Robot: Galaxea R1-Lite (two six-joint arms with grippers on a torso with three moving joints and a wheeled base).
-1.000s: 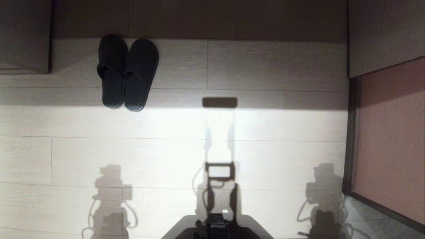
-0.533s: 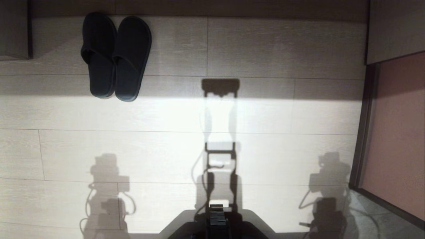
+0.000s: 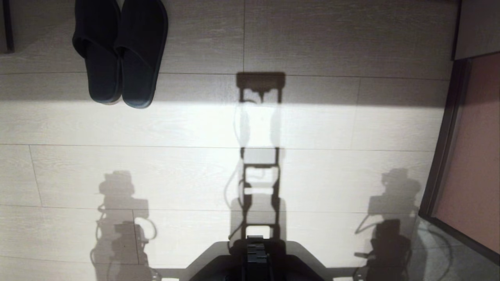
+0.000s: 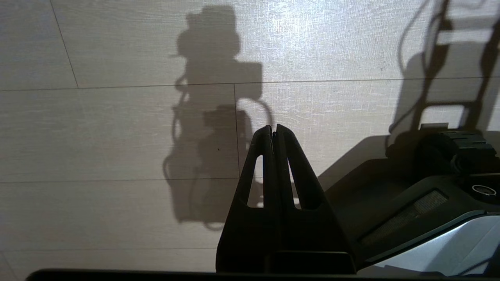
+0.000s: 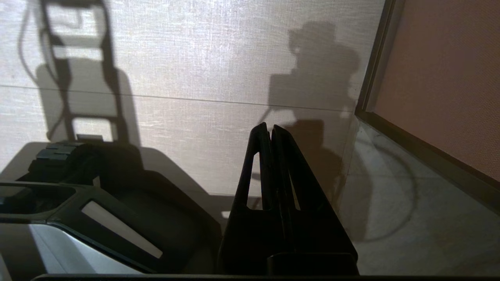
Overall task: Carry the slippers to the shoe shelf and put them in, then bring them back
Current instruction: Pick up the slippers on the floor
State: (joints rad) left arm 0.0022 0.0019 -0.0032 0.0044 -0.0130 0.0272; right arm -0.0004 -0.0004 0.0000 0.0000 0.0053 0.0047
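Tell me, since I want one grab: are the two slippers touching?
Touching. The head view shows the slippers side by side on the floor, inner edges overlapping, no gap.

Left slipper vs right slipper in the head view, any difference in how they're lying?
The left slipper lies nearly straight; the right slipper tilts, its toe end leaning away. The left slipper's heel end stops a little farther from the robot; the right slipper's heel reaches closer to the bright band of floor. Shared: both dark, side by side and touching, toes away from the robot, both cut off at the frame's top.

A home hallway: pale wood-grain plank floor (image 3: 312,125), house slippers (image 3: 119,50).
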